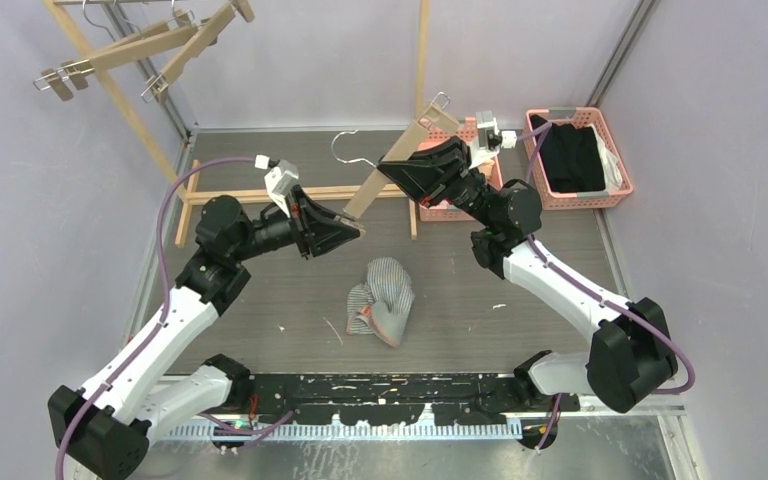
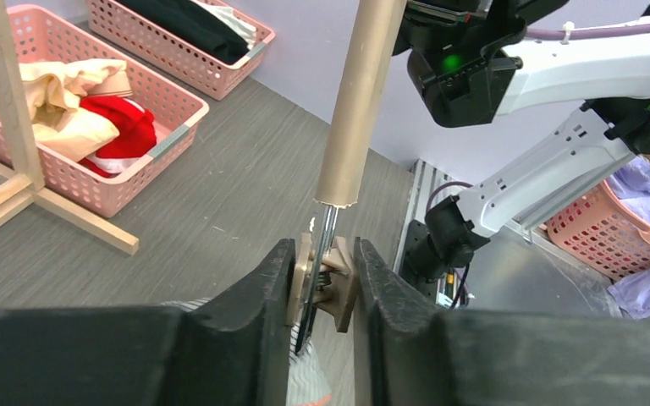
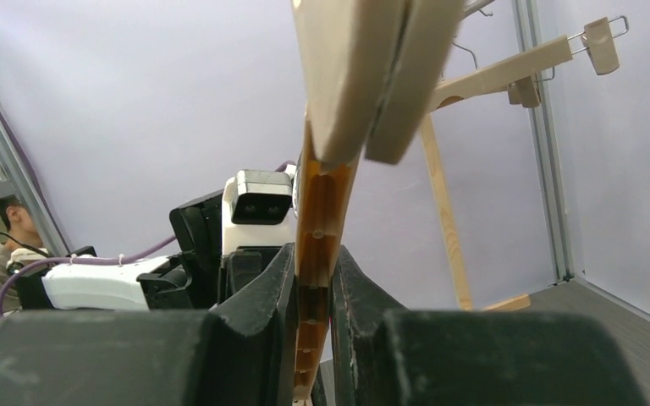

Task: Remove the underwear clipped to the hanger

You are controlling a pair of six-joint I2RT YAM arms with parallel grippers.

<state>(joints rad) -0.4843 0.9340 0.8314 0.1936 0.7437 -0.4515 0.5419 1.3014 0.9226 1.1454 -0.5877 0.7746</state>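
Observation:
The wooden hanger (image 1: 392,160) is held in the air between both arms. My right gripper (image 1: 388,170) is shut on the hanger's bar (image 3: 315,254). My left gripper (image 1: 358,232) is opening around the wooden clip (image 2: 326,283) at the hanger's lower end. The grey-and-white pinstriped boxer briefs (image 1: 383,298) lie crumpled on the table below, free of the clip; a bit of them shows under my left jaws (image 2: 305,381). The red piece (image 2: 123,131) and the beige piece (image 2: 63,101) lie in the nearer pink basket (image 2: 156,165).
A second pink basket (image 1: 615,175) at the back right holds black clothing (image 1: 570,155). A wooden rack (image 1: 260,195) stands at the back, with more empty clip hangers (image 1: 130,55) hanging at the upper left. Another pink basket with lilac cloth (image 2: 635,237) sits off the table.

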